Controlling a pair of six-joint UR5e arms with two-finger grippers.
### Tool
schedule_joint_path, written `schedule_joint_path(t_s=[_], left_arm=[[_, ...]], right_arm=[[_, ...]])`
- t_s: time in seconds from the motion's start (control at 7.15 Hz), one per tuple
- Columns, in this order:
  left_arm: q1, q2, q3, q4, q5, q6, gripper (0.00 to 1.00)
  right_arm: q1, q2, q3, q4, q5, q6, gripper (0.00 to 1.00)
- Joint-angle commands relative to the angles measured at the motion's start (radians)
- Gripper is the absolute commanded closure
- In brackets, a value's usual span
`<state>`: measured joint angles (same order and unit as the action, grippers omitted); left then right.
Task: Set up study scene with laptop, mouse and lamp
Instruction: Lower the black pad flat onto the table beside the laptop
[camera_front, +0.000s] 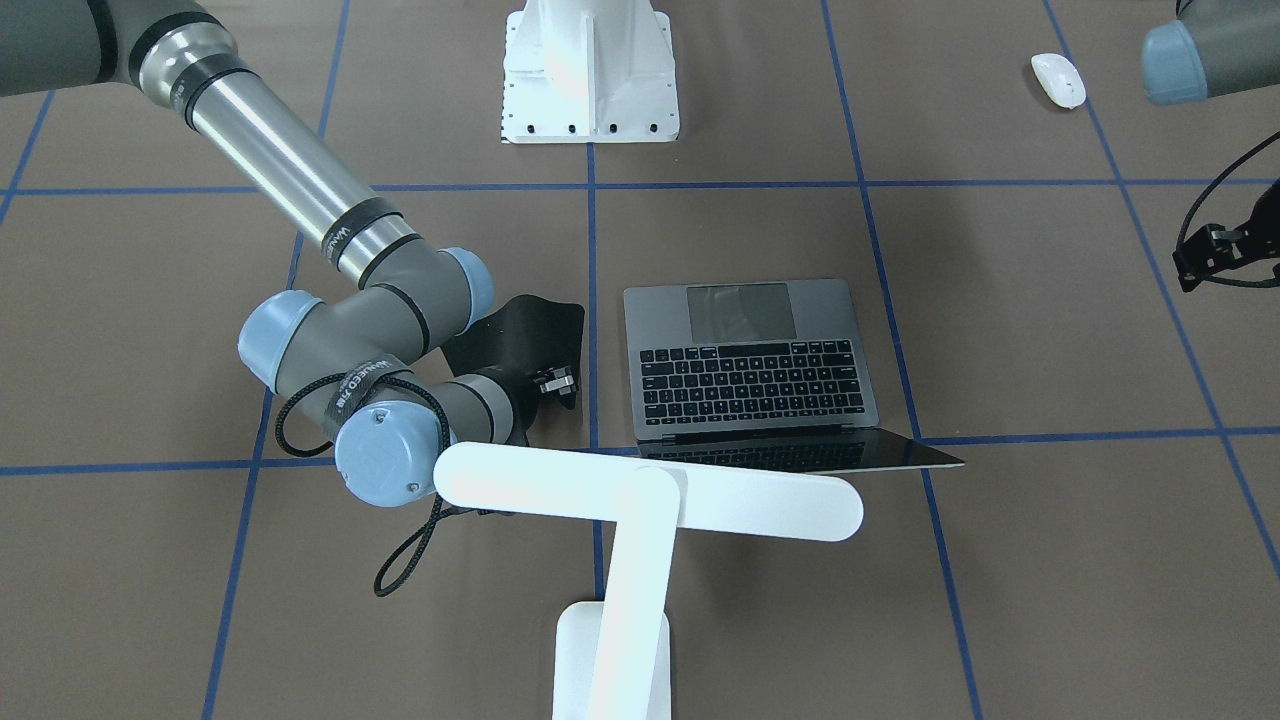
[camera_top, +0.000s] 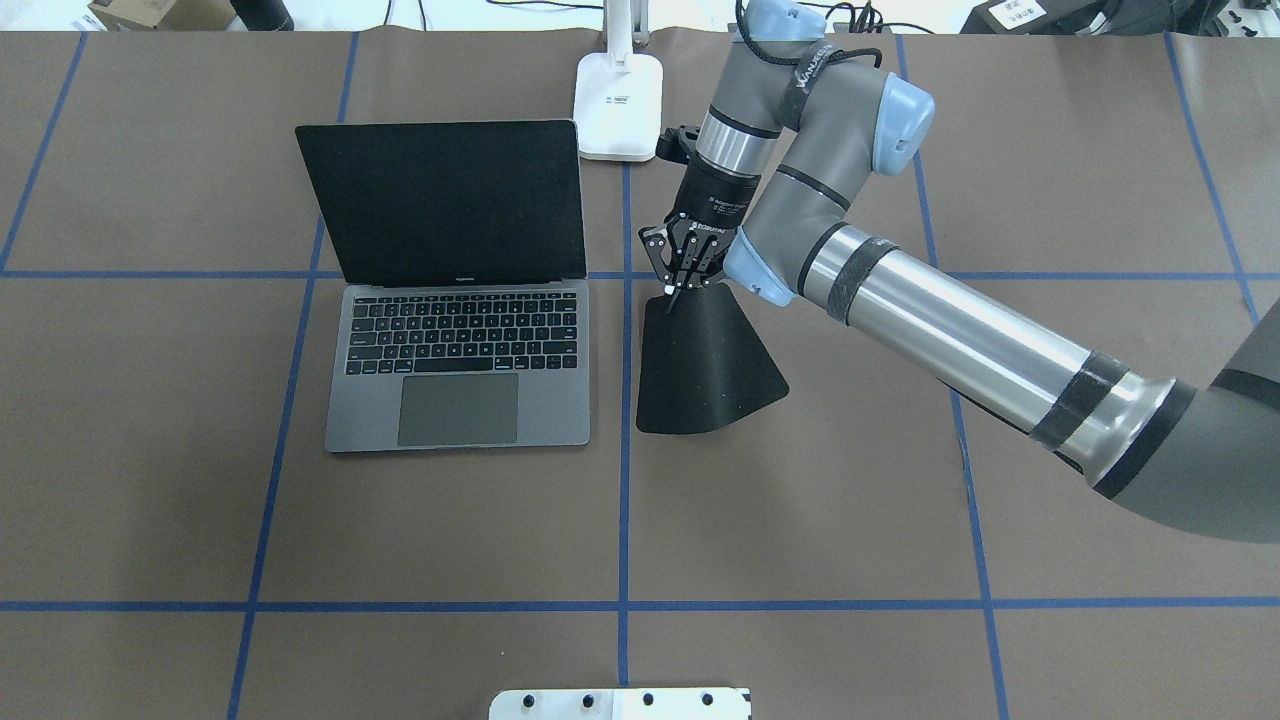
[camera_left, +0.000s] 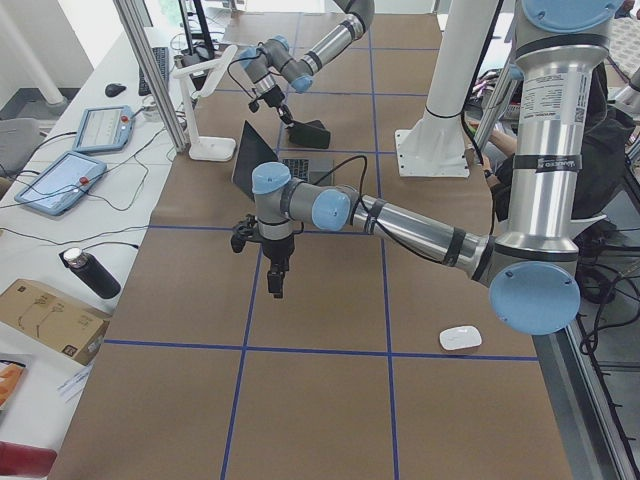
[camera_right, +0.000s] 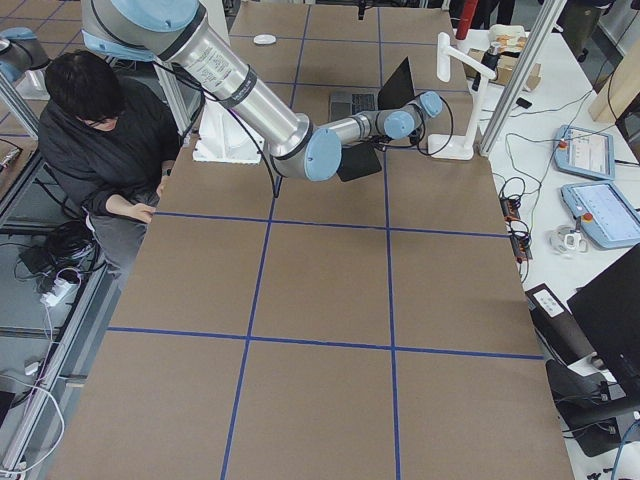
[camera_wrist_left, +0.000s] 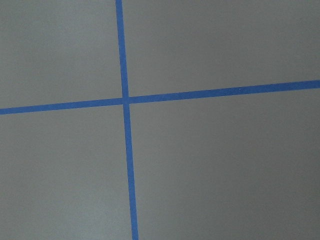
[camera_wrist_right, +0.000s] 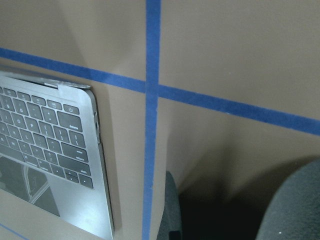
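The pad (camera_top: 700, 370) just beside the laptop (camera_top: 460, 340) is pinched at its far edge by the right pincer (camera_top: 675, 288). The lamp (camera_top: 620, 105) is seen behind the laptop, the mouse (camera_front: 1058, 80) well apart from it; whether the left pincer (camera_left: 275, 285) is spread cannot be told

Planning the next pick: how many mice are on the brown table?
1. The mouse lies on the robot's left side of the table, near the robot, far from the laptop. Little of the table is hidden, so another is unlikely.
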<state>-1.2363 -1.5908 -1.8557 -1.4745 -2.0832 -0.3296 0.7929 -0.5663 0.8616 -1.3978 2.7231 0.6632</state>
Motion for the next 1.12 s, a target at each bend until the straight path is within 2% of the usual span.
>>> schedule_joint_path(t_s=[0.0, 0.14, 0.28, 0.42, 0.56, 0.7, 0.84, 0.98], left_arm=[[0.0, 0.0, 0.001, -0.001, 0.0, 0.001, 0.0], [0.0, 0.0, 0.003, -0.001, 0.0, 0.001, 0.0], [0.0, 0.0, 0.003, -0.001, 0.0, 0.001, 0.0], [0.0, -0.002, 0.003, -0.001, 0.0, 0.001, 0.0], [0.0, -0.002, 0.003, -0.001, 0.0, 0.001, 0.0], [0.001, -0.002, 0.003, -0.001, 0.0, 0.001, 0.0], [0.001, -0.002, 0.003, -0.001, 0.0, 0.001, 0.0], [0.0, -0.002, 0.003, -0.001, 0.0, 0.001, 0.0]], right_arm=[[-0.001, 0.0, -0.001, 0.017, -0.014, 0.001, 1.0], [-0.001, 0.0, -0.001, 0.02, -0.014, -0.001, 0.85], [-0.001, 0.002, -0.001, 0.022, -0.025, -0.001, 0.57], [-0.001, 0.0, -0.001, 0.023, -0.032, -0.001, 0.46], [-0.001, -0.003, -0.001, 0.037, -0.032, 0.001, 0.46], [-0.001, -0.003, -0.001, 0.037, -0.032, -0.001, 0.15], [-0.001, -0.003, -0.001, 0.039, -0.039, -0.001, 0.11], [0.0, -0.006, -0.001, 0.093, -0.06, -0.001, 0.09]])
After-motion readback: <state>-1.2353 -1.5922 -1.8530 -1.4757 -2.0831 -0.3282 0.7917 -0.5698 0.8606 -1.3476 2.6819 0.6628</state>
